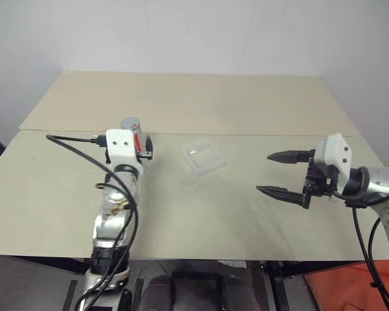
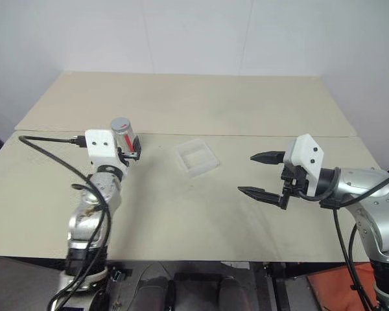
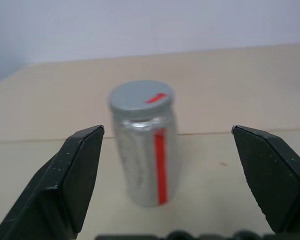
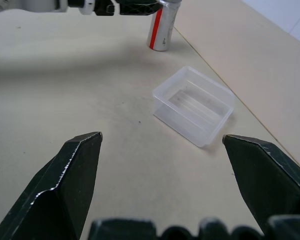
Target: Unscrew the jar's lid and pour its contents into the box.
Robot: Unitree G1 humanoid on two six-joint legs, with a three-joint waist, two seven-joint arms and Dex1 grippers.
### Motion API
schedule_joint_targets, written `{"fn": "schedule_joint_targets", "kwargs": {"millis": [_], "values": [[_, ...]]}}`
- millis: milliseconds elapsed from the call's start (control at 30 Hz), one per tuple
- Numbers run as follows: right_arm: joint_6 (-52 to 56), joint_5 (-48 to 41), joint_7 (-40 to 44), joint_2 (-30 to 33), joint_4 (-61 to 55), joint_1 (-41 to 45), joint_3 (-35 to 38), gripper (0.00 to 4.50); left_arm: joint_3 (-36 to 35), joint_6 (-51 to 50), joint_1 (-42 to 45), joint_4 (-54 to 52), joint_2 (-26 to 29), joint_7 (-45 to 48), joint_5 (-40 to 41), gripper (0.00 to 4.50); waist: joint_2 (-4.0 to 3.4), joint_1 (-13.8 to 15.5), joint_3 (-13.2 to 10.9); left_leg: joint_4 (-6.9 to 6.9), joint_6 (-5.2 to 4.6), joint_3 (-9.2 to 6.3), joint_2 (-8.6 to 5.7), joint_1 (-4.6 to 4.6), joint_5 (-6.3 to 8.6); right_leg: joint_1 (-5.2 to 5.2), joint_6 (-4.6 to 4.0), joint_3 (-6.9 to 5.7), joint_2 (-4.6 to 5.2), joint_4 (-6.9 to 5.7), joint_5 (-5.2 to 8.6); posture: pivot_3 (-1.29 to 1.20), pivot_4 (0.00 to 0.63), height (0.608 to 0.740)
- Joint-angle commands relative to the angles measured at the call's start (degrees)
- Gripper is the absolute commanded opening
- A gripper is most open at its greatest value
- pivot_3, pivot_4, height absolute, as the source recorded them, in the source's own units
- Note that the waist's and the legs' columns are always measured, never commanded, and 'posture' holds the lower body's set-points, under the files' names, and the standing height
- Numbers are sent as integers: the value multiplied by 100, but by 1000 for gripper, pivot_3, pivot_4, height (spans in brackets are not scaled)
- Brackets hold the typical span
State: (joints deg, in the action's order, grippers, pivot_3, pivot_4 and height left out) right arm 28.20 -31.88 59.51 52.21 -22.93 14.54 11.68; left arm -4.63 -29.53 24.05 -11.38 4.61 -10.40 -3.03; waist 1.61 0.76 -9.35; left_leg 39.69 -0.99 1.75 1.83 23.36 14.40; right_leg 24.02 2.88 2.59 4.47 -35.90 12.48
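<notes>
Two arms reach over one beige table; on it stand one jar, one lid and one clear box. Nearest, the right gripper hovers above the table, pointing level toward the robot's left, its two black fingers spread as wide as they go and holding nothing. From its wrist the box sits upright on the table just beyond the fingertips, in line with the gap between them, well apart from both; it looks empty. The left gripper points forward, nearly level, with its forearm raised off the table. Its fingers are also fully apart and empty. The jar stands upright on the table just past these fingertips, left of the gap's centre, touching neither finger. The lid is on the jar's top, a red mark on it lining up with the red stripe down the side. The jar stands beyond the box as the right wrist sees it, clear of it.
</notes>
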Motion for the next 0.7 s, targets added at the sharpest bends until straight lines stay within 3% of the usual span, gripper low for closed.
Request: {"fn": "schedule_joint_targets", "kwargs": {"millis": [33, 267, 700], "values": [[-42, -81, -4, 98, -115, 97, 193, 4500, 40, -58, 188, 149, -279, -692, -440, 4461, 0, -1, 0, 0, 0, 0, 0, 0, 0, 0, 0, 0, 0, 0, 0, 0, 150, 740], [-98, -90, 91, 144, -60, 126, 190, 4500, -51, 233, 605, 819, -622, -1277, -589, 4461, 1, -5, 0, 0, 0, -1, 0, -1, 0, 1, 0, 0, -2, -1, 0, 0, 150, 740], [-119, -128, 194, 255, -55, 182, 284, 4500, -298, 1567, 1601, 3044, -578, -1664, -493, 4461, 2, 0, -1, 1, 0, -1, -3, 5, 0, 3, 1, -2, 0, 2, -1, 0, 150, 740]]}}
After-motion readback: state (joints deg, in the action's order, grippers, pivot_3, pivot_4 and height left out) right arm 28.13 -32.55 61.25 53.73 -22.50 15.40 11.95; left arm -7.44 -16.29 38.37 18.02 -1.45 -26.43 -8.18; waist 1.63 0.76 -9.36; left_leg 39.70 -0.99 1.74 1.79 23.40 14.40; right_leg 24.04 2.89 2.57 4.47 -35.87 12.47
